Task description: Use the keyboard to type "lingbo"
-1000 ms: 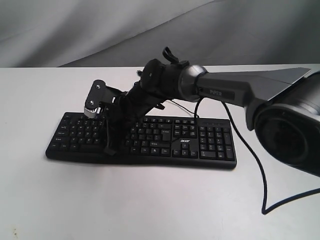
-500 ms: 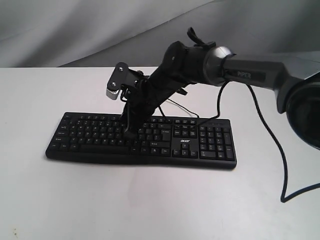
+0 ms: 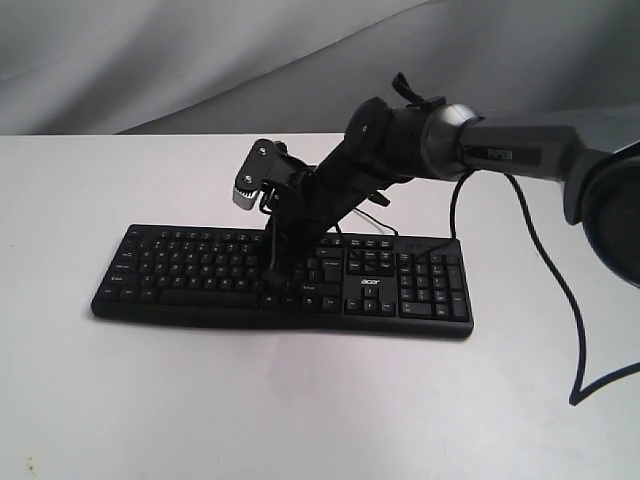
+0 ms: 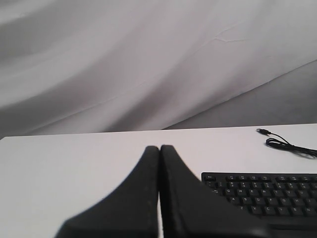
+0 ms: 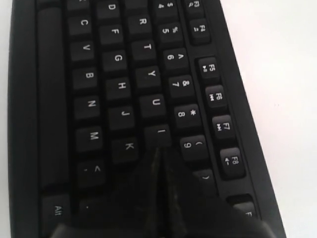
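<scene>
Lying flat on the white tabletop [image 3: 300, 400], left of centre, the black Acer keyboard [image 3: 180, 270] has the right pincer [image 3: 273, 276] angled down over its letter keys. That pincer's fingers are pressed together, their tip at the edge of the I key [image 5: 159, 134] beside K [image 5: 126, 148]. The left pincer [image 4: 160, 148] is likewise closed, off the keyboard's left end, and the thin black USB cable [image 4: 287, 145] lies loose beyond the far edge.

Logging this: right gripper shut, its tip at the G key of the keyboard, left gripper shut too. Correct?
Wrong key. The right wrist view shows the tip of the right gripper at the I key of the keyboard, not G. The rest stands.
</scene>
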`<action>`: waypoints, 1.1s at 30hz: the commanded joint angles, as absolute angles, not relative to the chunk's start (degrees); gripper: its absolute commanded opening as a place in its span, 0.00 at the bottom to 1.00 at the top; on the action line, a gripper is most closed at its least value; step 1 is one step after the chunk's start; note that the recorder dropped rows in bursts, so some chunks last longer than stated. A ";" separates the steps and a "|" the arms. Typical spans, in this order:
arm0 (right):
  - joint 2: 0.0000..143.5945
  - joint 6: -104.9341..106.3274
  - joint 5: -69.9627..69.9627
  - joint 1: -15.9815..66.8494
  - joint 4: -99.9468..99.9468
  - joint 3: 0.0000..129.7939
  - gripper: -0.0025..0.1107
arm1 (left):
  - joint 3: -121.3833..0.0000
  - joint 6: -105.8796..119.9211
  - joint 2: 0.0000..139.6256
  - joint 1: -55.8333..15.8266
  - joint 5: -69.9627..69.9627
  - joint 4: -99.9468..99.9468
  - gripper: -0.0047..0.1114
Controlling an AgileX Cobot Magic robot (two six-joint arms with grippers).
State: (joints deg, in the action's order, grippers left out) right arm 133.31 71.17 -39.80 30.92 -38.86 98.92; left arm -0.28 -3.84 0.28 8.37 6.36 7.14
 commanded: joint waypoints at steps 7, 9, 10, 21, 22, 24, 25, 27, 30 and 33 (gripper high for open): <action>132.92 75.22 -38.06 30.52 -42.68 98.05 0.02 | 0.00 -3.96 0.00 7.99 5.79 7.16 0.04; 133.04 75.22 -37.84 30.52 -42.68 98.05 0.02 | 0.00 -3.96 0.00 7.99 5.79 7.16 0.04; 133.31 75.34 -37.55 30.52 -42.80 98.05 0.02 | 0.00 -3.96 0.00 7.99 5.79 7.16 0.04; 133.72 75.66 -36.67 30.52 -42.83 98.05 0.02 | 0.00 -3.96 0.00 7.99 5.79 7.16 0.04; 133.72 75.66 -36.67 30.52 -42.83 98.05 0.02 | 0.00 -3.96 0.00 7.99 5.79 7.16 0.04; 133.72 75.79 -36.66 30.52 -42.83 98.05 0.02 | 0.00 -3.96 0.00 7.99 5.79 7.16 0.04; 133.72 75.79 -36.66 30.52 -42.83 98.05 0.02 | 0.00 -3.96 0.00 7.99 5.79 7.16 0.04; 133.72 75.79 -36.66 30.52 -42.83 98.05 0.02 | 0.00 -3.96 0.00 7.99 5.79 7.16 0.04; 133.72 76.08 -36.66 30.52 -42.83 98.05 0.02 | 0.00 -3.96 0.00 7.99 5.79 7.16 0.04; 134.85 76.31 -36.78 30.52 -42.94 98.05 0.02 | 0.00 -3.96 0.00 7.99 5.79 7.16 0.04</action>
State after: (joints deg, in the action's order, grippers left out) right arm 134.22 75.62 -36.98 30.80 -42.27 98.36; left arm -0.28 -3.84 0.28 8.37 6.36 7.14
